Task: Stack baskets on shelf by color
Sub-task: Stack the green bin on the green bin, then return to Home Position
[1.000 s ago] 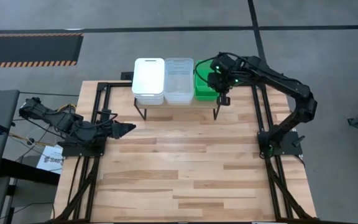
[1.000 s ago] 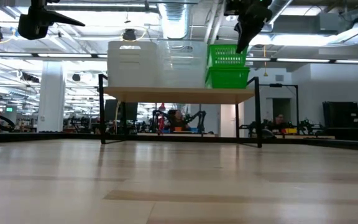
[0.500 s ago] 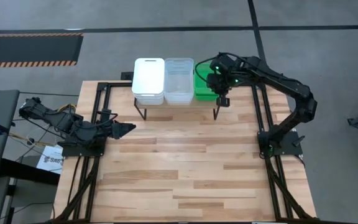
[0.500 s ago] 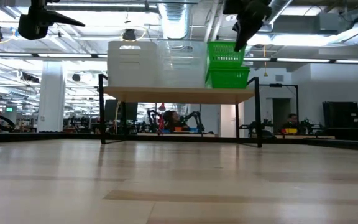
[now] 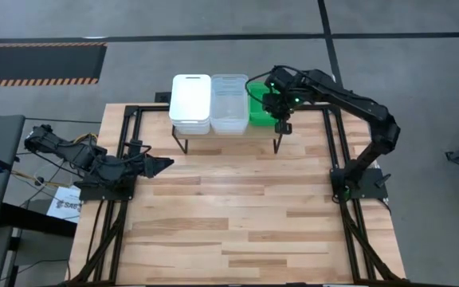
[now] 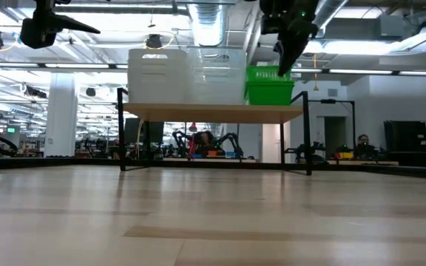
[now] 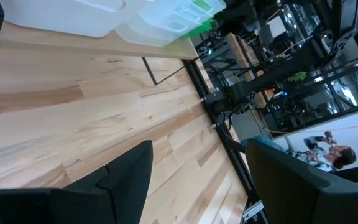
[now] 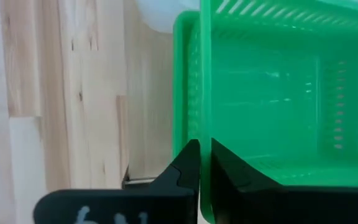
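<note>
High view showed the shelf (image 5: 183, 131) at the table's (image 5: 237, 215) far edge, bearing three stacks side by side: white baskets (image 5: 190, 102) at its left end, clear baskets (image 5: 229, 101) in the middle, green baskets (image 5: 259, 112) at its right end. The right gripper (image 5: 280, 112) sat over the green stack's near right rim. The left gripper (image 5: 156, 166) waited well apart from the shelf, off its near left corner, over the table, fingers spread and holding nothing

Low view, level with the table, had the three stacks touching along the shelf top (image 6: 213, 112), the green one (image 6: 270, 85) lower than the white (image 6: 157, 74) and clear (image 6: 217, 74). The right gripper (image 6: 285, 55) came down onto the green stack's top rim, and the top green basket looked nearly seated. No basket lay on the table below the shelf

Left wrist view looked past its own parted, empty fingers (image 7: 123, 174) toward the shelf's underside, with white, clear and a sliver of green above it. People showed far off in the room beyond

Right wrist view showed its fingers (image 8: 185, 165) nearly closed, pinching the thin wall of the top green basket (image 8: 266, 81), which was nested in a green one beneath

Judging from this, the sorting was almost done: no loose basket was in sight, all three colours stood stacked on the shelf, and what seemed left was to let go of the green rim and draw the arm clear
</note>
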Available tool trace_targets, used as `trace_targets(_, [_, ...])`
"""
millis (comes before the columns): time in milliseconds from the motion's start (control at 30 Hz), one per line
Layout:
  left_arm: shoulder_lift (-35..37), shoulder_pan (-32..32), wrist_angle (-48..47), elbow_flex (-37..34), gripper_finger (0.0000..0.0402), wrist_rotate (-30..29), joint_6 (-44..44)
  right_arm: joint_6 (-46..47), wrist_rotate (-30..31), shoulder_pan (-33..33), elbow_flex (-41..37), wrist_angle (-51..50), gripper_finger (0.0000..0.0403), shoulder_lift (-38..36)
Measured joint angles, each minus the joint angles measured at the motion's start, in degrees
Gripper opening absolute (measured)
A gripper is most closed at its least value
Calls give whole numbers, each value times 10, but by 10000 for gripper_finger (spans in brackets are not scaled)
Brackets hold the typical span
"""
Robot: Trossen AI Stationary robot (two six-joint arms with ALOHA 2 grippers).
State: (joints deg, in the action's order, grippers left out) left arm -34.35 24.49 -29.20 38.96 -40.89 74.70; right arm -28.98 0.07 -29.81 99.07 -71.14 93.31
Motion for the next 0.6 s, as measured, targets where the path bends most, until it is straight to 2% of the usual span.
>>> trace_targets(133, [0, 0, 0, 0, 247, -3, 1, -11, 3, -5, 0, 2, 43, 14])
trace_targets(267, [0, 0, 0, 0, 247, -4, 5, -14, 11, -8, 0, 5, 63, 17])
trace_targets(600, [0, 0, 0, 0, 247, -5, 6, -13, 14, -11, 1, 11, 172, -4])
